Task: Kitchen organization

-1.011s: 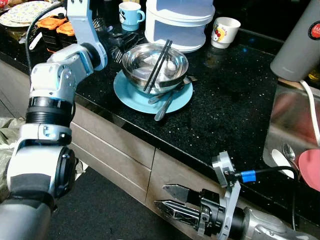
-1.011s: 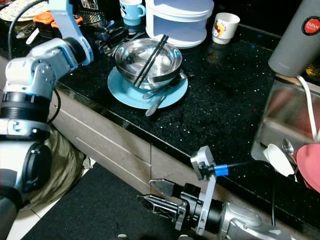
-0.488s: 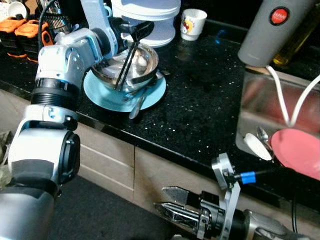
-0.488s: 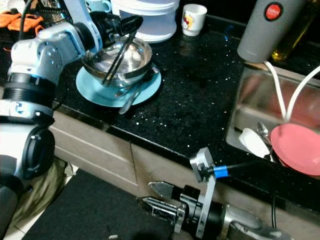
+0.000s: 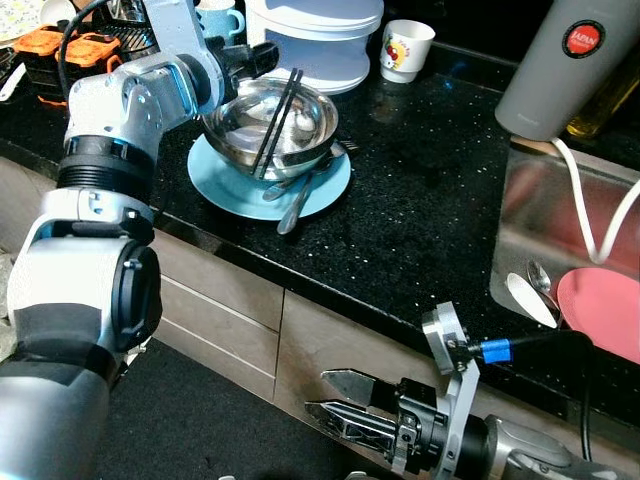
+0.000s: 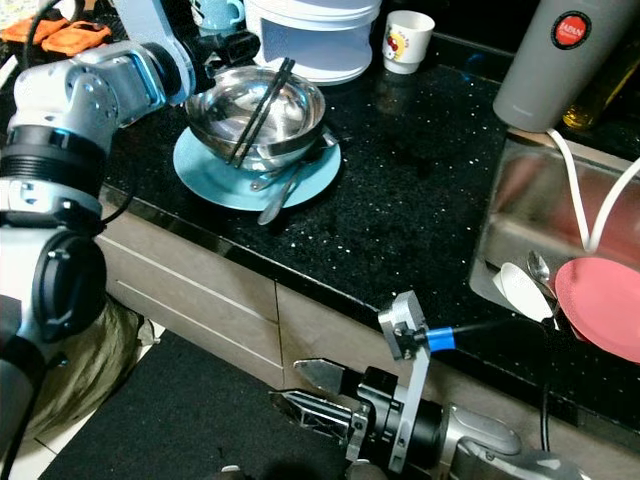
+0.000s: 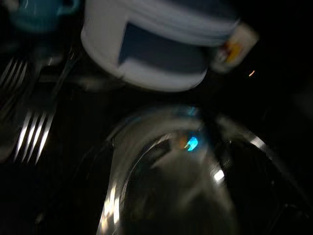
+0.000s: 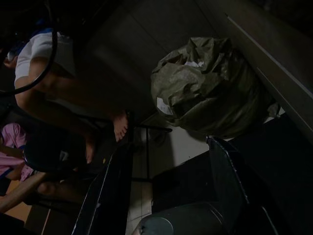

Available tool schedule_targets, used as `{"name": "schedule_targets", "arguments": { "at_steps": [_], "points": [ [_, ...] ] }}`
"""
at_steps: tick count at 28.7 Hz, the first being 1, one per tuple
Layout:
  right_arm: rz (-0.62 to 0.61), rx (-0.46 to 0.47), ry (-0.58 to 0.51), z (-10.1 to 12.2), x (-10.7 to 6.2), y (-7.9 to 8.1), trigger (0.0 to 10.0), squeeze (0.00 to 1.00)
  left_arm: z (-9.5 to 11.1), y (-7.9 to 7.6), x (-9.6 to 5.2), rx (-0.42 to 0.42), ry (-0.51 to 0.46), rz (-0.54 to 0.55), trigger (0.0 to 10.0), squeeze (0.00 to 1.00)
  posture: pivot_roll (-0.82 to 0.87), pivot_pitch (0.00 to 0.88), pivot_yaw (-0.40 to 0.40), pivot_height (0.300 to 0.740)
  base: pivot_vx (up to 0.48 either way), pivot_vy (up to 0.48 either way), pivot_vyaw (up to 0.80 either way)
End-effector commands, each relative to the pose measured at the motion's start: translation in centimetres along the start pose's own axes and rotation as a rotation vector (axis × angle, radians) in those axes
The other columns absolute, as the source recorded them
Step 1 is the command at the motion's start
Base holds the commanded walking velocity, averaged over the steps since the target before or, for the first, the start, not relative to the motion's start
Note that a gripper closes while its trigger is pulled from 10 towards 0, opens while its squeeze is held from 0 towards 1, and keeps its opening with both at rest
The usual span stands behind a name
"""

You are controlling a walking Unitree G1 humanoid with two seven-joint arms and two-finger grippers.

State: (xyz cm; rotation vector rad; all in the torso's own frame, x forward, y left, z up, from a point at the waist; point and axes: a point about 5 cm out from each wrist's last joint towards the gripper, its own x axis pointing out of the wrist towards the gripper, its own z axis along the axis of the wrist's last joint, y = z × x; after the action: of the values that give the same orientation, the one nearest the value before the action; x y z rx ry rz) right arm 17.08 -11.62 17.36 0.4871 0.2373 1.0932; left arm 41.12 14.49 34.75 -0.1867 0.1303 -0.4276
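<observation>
A steel bowl [image 5: 270, 128] stands on a blue plate [image 5: 225, 185] on the black counter [image 5: 420, 190]. Two black chopsticks [image 5: 277, 122] lean inside it, and a spoon and fork [image 5: 298, 202] lie on the plate beside it. My left gripper [image 5: 260, 57] hovers at the bowl's far left rim, a short way from the chopsticks' upper ends. The left wrist view looks down into the bowl [image 7: 166, 186], blurred. My right gripper [image 5: 338, 403] hangs open and empty below the counter edge, in front of the drawers.
Behind the bowl are a white stacked container [image 5: 318, 35], a white printed cup [image 5: 408, 48] and a blue mug [image 5: 215, 15]. A grey flask [image 5: 555, 70] stands by the sink [image 5: 540, 210], which holds a pink plate [image 5: 600, 312]. A green bag [image 8: 210, 93] and a person's foot [image 8: 120, 125] are on the floor.
The camera has swung about. My left gripper reached the chopsticks' upper ends half a second ago and now sits slightly left of them. The chopsticks still lie in the bowl. The right arm stayed put.
</observation>
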Motion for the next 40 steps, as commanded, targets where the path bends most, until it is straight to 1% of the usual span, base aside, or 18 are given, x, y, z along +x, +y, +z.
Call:
{"name": "schedule_targets", "arguments": {
  "at_steps": [1, 5, 10, 16, 21, 23, 25, 40],
  "points": [
    [0.002, 0.021, 0.012, -0.3, 0.0, 0.0, 10.0, 0.0, -0.2, -0.1, 0.1, 0.021, 0.049, 0.01, 10.0, 0.0, -0.03, 0.149, -0.019, 0.74, 0.0, 0.0, 0.0],
    [0.004, 0.021, 0.012, -0.3, 0.1, 0.0, 10.0, 0.0, -0.6, -0.7, 0.2, 0.03, 0.113, -0.023, 10.0, 0.0, -0.03, 0.156, -0.012, 0.74, 0.0, 0.0, 0.0],
    [0.002, 0.022, 0.009, -0.3, 0.1, 0.0, 10.0, 0.0, -0.5, -0.9, 0.3, 0.045, 0.121, -0.035, 10.0, 0.0, -0.03, 0.156, -0.011, 0.74, 0.0, 0.0, 0.0],
    [0.0, 0.025, 0.008, -0.3, 0.0, 0.0, 10.0, 0.0, 0.2, -1.1, 0.2, 0.061, 0.111, -0.051, 10.0, 0.0, -0.03, 0.16, -0.007, 0.74, 0.0, 0.0, 0.0],
    [-0.001, 0.027, 0.009, -0.3, 0.0, 0.0, 10.0, 0.0, 0.1, -1.1, 0.2, 0.06, 0.124, -0.055, 10.0, 0.0, -0.03, 0.16, -0.006, 0.74, 0.0, 0.0, 0.0],
    [0.0, 0.028, 0.01, -0.3, 0.0, 0.0, 10.0, 0.0, -0.8, -1.0, 0.4, 0.053, 0.164, -0.072, 10.0, 0.0, -0.03, 0.162, -0.01, 0.74, 0.0, 0.0, 0.0],
    [0.001, 0.029, 0.01, -0.3, 0.0, 0.0, 10.0, 0.0, -1.2, -1.0, 0.5, 0.055, 0.177, -0.073, 10.0, 0.0, -0.03, 0.162, -0.01, 0.74, 0.0, 0.0, 0.0],
    [-0.008, 0.028, 0.011, -0.4, -0.1, 0.2, 10.0, 0.0, -1.1, -1.9, 1.0, 0.056, 0.168, -0.132, 10.0, 0.0, -0.04, 0.161, -0.002, 0.74, 0.0, 0.0, 0.0]
  ]
}}
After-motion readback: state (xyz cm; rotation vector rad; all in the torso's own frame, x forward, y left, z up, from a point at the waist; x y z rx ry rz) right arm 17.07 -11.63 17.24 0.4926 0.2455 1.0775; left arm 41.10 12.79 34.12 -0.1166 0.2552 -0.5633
